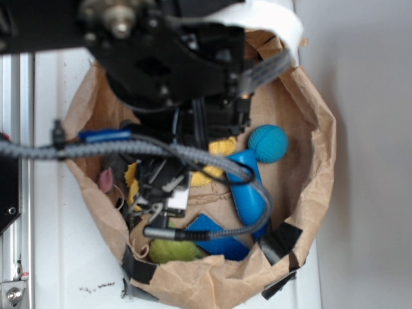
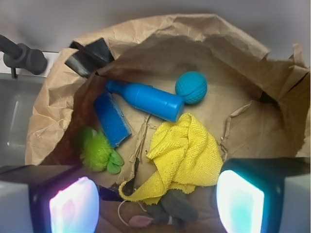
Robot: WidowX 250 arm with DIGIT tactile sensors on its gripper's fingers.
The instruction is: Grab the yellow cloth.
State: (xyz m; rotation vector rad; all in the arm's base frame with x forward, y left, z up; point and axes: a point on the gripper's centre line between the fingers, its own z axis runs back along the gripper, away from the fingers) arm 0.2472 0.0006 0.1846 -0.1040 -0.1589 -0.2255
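Observation:
The yellow cloth (image 2: pixel 187 155) lies crumpled on the floor of a brown paper bag (image 2: pixel 58 111), with one corner trailing toward the lower left. In the exterior view only patches of the yellow cloth (image 1: pixel 219 149) show under the black arm. My gripper (image 2: pixel 155 206) hangs above the cloth's near edge, open, with its two glowing pads wide apart and nothing between them. In the exterior view the gripper (image 1: pixel 164 193) is low inside the bag, its jaws mostly hidden by cables.
A blue bottle (image 2: pixel 146 99) and a teal ball (image 2: pixel 191 87) lie beyond the cloth. A blue block (image 2: pixel 112 119) and a green plush toy (image 2: pixel 97 150) lie to its left. A grey toy mouse (image 2: pixel 172 206) with a pink ear sits under the cloth's near edge. Crumpled bag walls (image 1: pixel 315 148) surround everything.

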